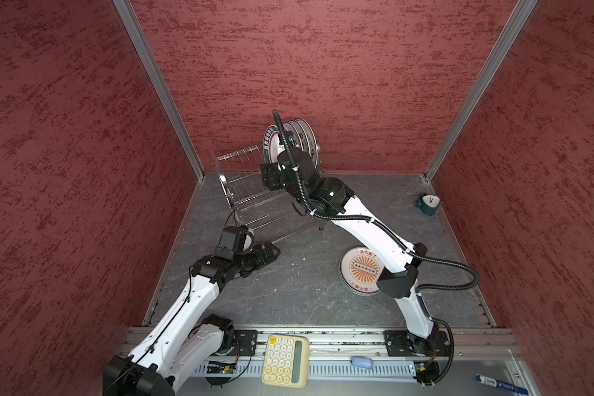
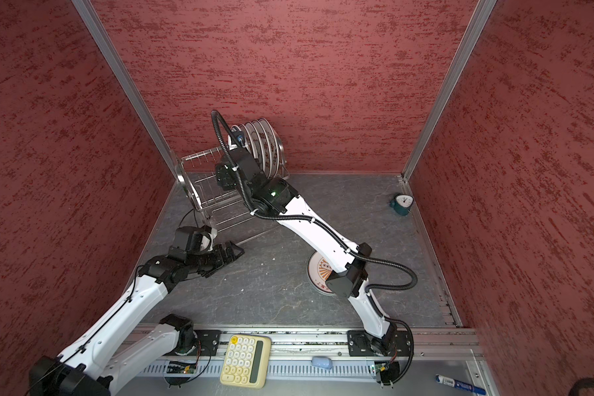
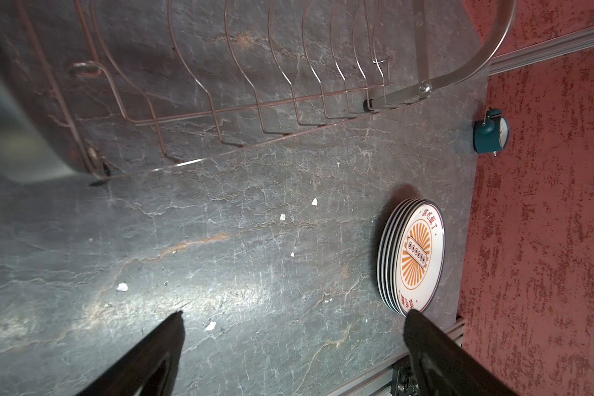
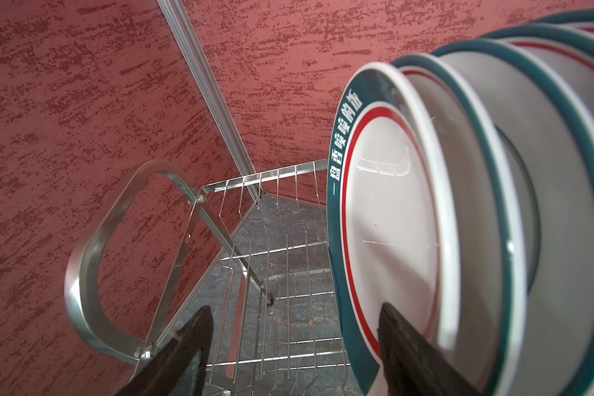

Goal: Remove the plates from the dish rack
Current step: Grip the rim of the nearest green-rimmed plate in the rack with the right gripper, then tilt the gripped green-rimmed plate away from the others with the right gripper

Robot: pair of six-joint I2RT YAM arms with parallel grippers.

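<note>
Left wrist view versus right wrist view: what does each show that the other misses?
Left wrist only: a flat stack of white orange-sunburst plates, a teal alarm clock, and the open left gripper. Right wrist only: upright white teal-rimmed plates in the shiny steel wire dish rack, with the right gripper open at the nearest plate's rim. Both: that rack, the grey stone-look tabletop, the red textured wall.

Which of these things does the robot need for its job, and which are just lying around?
For the job: dish rack, plates standing in it, stack of plates already out.
Just lying about: alarm clock, calculator, blue pen.
</note>
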